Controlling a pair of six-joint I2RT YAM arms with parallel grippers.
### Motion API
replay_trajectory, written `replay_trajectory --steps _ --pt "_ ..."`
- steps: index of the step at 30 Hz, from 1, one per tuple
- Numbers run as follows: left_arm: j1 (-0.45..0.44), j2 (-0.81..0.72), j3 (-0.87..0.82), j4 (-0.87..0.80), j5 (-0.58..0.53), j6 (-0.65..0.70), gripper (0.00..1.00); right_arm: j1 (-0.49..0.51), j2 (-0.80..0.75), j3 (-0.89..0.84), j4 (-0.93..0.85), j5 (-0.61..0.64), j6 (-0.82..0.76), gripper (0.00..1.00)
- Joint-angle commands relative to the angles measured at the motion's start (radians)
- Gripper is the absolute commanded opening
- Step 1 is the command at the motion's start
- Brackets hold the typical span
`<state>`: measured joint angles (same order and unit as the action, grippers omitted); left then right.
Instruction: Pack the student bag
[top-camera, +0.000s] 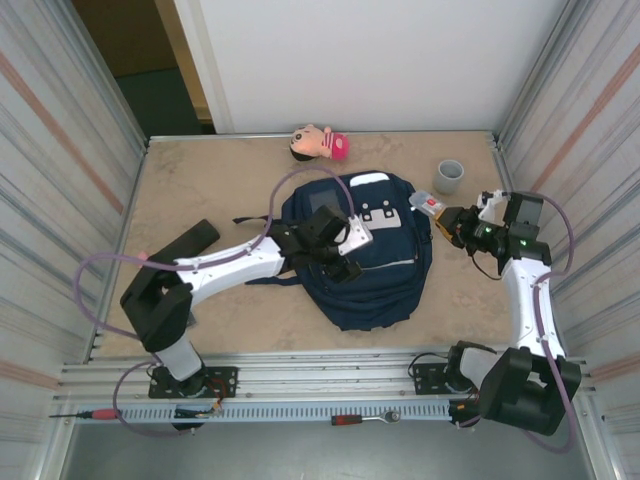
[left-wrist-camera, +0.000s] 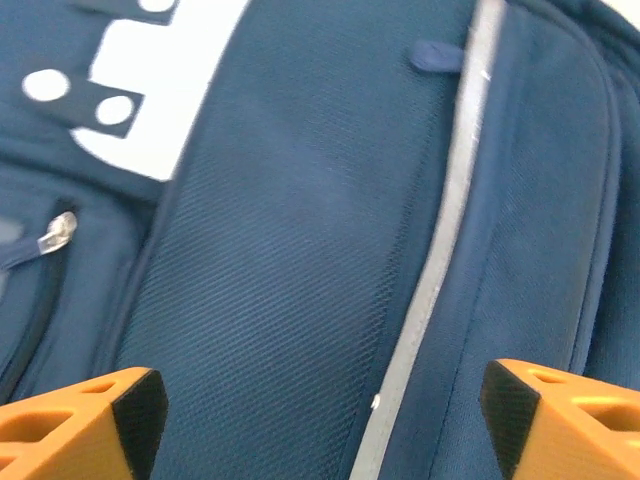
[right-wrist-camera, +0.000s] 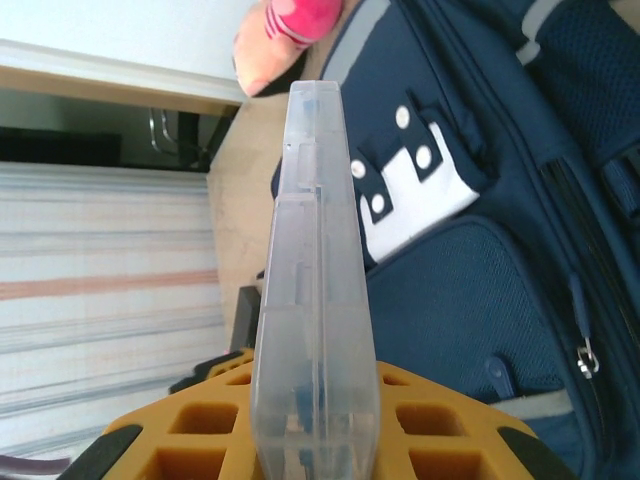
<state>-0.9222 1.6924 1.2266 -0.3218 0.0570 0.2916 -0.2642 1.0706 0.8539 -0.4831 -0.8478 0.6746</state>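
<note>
A tabletop scene is seen from above, with two robot arms mounted at the near edge. A navy-blue student bag (top-camera: 385, 285) is laid flat near the middle of the beige table (top-camera: 200, 190), front side up, with its white patch (top-camera: 380, 215) turned toward the far wall.

The left gripper (top-camera: 335, 255) is held over the left half of the bag. In the left wrist view, its orange fingers (left-wrist-camera: 85, 420) with black pads are spread wide apart and nothing is held between them. Below them the bag's navy fabric (left-wrist-camera: 300, 250) is seen close up, crossed by a grey stripe (left-wrist-camera: 440, 260). A metal zipper pull (left-wrist-camera: 58, 232) is seen at the left, below the white patch (left-wrist-camera: 160, 90). Whether the fingers are touching the fabric cannot be told.

The right gripper (top-camera: 447, 222) is positioned just beside the bag's right edge. A clear plastic case (top-camera: 432, 205) is clamped between its narrowly set fingers. In the right wrist view, the case (right-wrist-camera: 315, 250) is seen edge-on, rising from the orange fingers (right-wrist-camera: 215, 420), with the bag (right-wrist-camera: 470, 290) to the right.

A small doll (top-camera: 320, 143) with pink clothing is lying by the far wall, just beyond the bag. A grey cup (top-camera: 449, 176) is standing upright near the far right corner. A flat black object (top-camera: 186, 243) is lying on the table's left side, well apart from the bag.
</note>
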Motion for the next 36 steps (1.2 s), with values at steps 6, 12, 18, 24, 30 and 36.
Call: replay_trajectory --steps 6,12,18,24,30,36 --pt "-0.013 0.133 0.081 -0.006 0.236 0.309 0.88 -0.006 -0.055 0.008 -0.114 -0.026 -0.078 0.04" --pt "-0.036 0.19 0.092 0.004 0.206 0.29 0.91 -0.027 -0.058 0.022 -0.153 -0.028 -0.097 0.04" --pt "-0.038 0.167 0.072 0.001 0.343 0.281 0.94 -0.043 -0.107 0.031 -0.172 0.0 -0.103 0.03" --pt "-0.067 0.158 0.006 0.061 0.175 0.262 0.95 -0.043 -0.136 0.029 -0.166 0.017 -0.081 0.02" --pt "-0.088 0.192 0.057 0.079 -0.173 0.179 0.43 -0.044 -0.169 0.038 -0.182 0.041 -0.077 0.02" --pt "-0.102 0.046 0.046 0.118 -0.177 0.061 0.03 -0.044 -0.266 0.089 -0.245 0.164 -0.063 0.05"
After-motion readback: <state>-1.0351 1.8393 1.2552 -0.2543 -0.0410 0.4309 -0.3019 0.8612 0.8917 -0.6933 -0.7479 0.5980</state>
